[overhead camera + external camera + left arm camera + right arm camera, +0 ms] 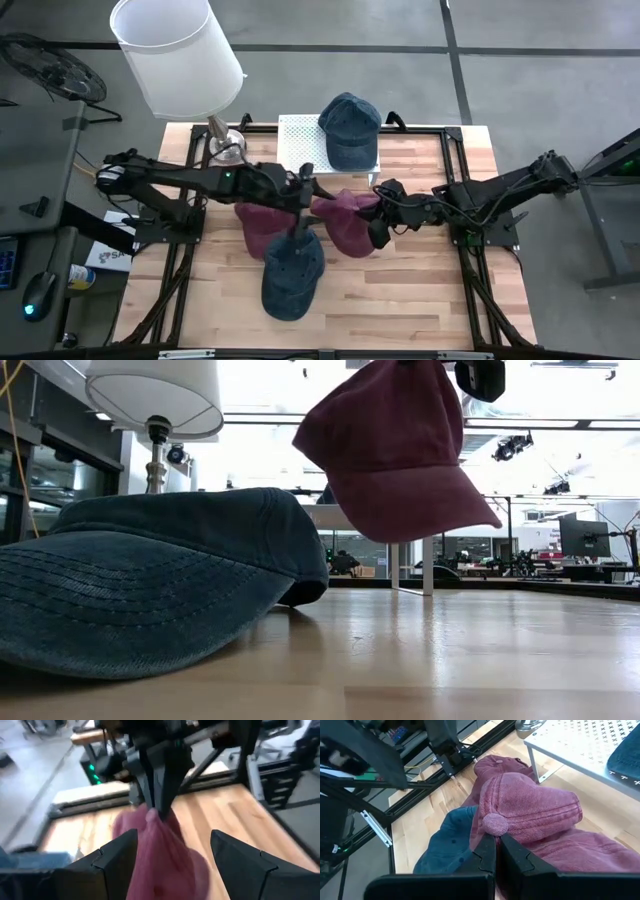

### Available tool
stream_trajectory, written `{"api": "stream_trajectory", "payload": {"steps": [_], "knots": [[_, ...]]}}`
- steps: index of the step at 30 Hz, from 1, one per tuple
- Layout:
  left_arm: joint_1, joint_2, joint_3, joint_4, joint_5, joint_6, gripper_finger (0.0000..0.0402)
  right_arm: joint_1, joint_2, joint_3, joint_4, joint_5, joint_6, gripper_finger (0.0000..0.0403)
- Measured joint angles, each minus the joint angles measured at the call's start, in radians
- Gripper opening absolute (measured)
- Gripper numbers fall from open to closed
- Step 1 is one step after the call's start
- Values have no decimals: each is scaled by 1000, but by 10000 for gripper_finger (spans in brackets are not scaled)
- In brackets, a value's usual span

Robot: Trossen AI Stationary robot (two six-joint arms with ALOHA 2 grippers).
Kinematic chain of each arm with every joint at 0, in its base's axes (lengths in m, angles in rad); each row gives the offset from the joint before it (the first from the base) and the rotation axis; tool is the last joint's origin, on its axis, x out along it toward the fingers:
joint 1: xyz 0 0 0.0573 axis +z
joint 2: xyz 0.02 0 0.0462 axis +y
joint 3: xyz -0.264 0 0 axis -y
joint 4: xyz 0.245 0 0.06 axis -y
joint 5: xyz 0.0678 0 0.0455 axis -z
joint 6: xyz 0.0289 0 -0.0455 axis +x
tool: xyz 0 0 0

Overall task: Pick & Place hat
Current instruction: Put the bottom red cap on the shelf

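Note:
A maroon hat [345, 222] [390, 450] hangs in the air over the middle of the table, with my right gripper [497, 847] [380, 225] shut on it. My left gripper [174, 837] [308, 200] is open, coming from the table's left. Its two fingers stand on either side of the hat [160, 855]; I cannot tell whether they touch it. A second maroon hat [260, 225] lies on the table to the left. A blue hat [292, 272] [150, 580] rests on its brim near the front edge. My right gripper pinches the maroon hat's crown right beside its top button [495, 825] between both fingers. The fingers slant down from the table's right. The hat is lifted clear of the table, and its brim [440, 500] slants downward.
A white perforated stand [300, 140] [580, 745] at the far edge carries another blue hat [350, 125]. A lamp [175, 55] [155, 400] stands at the far left corner. Bare wood shows on the table's near right [420, 290].

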Motion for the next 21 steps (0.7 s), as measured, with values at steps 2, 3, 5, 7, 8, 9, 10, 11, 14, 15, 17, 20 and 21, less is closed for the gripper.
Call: {"api": "stream_trajectory", "payload": {"steps": [2, 3, 5, 7, 8, 9, 10, 11, 14, 15, 17, 20, 21], "knots": [[-17, 32, 39, -3, -47, 36, 247, 0, 0, 0, 0, -1, 0, 0], [-25, 46, 56, -25, -73, 54, 247, 0, 0, 0, 0, -1, 0, 0], [-41, 89, 101, -35, -111, 83, 247, 0, 0, 0, 3, -1, -3, 0], [-49, 116, 127, -91, -122, 103, 247, 0, 0, 0, 3, -2, -4, 0], [-53, 136, 145, -92, -121, 106, 247, 0, 0, 0, 4, -2, -7, 0], [-54, 154, 163, -81, -121, 109, 247, 0, 0, 0, 6, -5, -12, 0], [-54, 164, 173, -90, -124, 110, 247, 0, 0, 0, 11, -10, -18, 0], [-54, 173, 181, -104, -131, 111, 247, 0, 0, 0, 15, -10, -19, 0], [-52, 199, 197, -91, -175, 111, 247, 0, 0, 1, 19, -18, -20, 0], [-52, 207, 199, -103, -194, 111, 247, 0, 0, 1, 22, -22, -24, 0], [-50, 220, 204, -91, -218, 111, 247, 0, 0, 1, 25, -26, -27, 0], [-50, 218, 205, -97, -223, 110, 247, 0, 0, 1, 26, -28, -28, 0], [-50, 217, 206, -106, -225, 110, 247, 0, 0, 1, 26, -28, -31, 0]]}}
